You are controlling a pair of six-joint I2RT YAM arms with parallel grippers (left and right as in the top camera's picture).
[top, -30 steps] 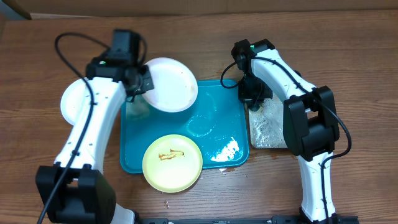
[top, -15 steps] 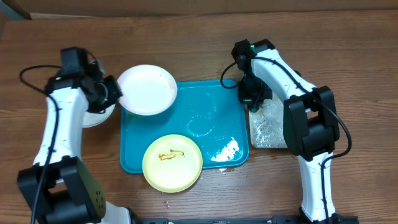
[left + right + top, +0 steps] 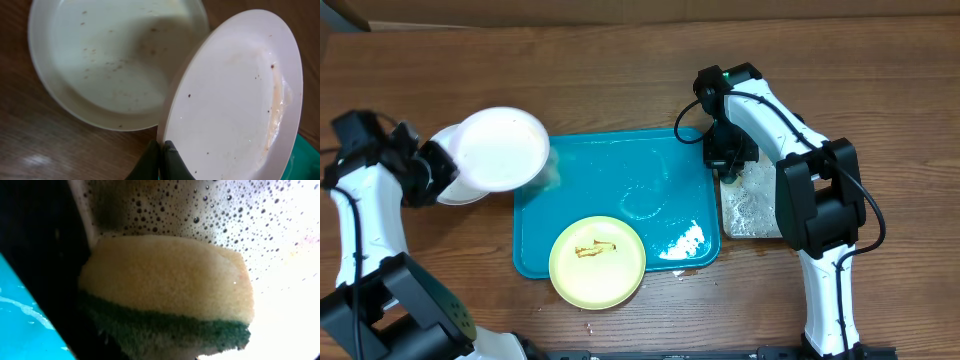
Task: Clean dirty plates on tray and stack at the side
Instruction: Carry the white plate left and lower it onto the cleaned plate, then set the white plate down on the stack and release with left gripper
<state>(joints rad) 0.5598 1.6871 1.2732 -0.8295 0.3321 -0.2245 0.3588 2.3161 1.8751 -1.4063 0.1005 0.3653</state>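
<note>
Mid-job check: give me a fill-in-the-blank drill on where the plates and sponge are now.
The left end effector grips a white plate by its ____.
The other white plate lies on the wooden ____.
Only ____ plate rests on the teal tray: the yellow-green plate.
The sponge has a yellow layer and a ____ one.
Missing: rim; table; one; green.

Brown wood-grain surface [image 3: 620, 80]. Small clear rectangular tray [image 3: 40, 245] on its right side, full of white foamy water [image 3: 752, 205]. Yellow foam sponge with green scouring layer [image 3: 165, 295] in the foam, beside the tray wall. Tan cardboard strip [image 3: 620, 8] along far edge. Few crumbs [image 3: 588, 326] near front.
</note>
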